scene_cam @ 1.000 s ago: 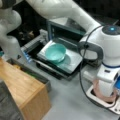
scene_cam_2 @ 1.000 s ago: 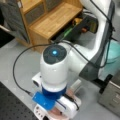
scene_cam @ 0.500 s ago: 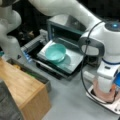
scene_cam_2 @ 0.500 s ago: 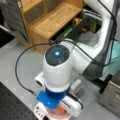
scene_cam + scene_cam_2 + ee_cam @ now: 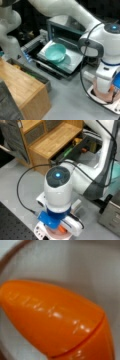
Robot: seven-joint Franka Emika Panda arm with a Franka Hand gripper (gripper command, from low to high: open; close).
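Close up, carrot (image 5: 57,322) tapers toward wrist view's left.

Teal bowl (image 5: 55,51) on open toaster oven's door (image 5: 72,61); wooden shelf (image 5: 53,140) nearby

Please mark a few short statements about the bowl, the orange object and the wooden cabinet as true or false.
1. A teal bowl sits on the open oven door. True.
2. The orange object lies inside that teal bowl. False: it lies in a pale dish under the gripper, away from the bowl.
3. A wooden cabinet stands at a front view's left. True.
4. The oven door is closed. False: it is folded down.
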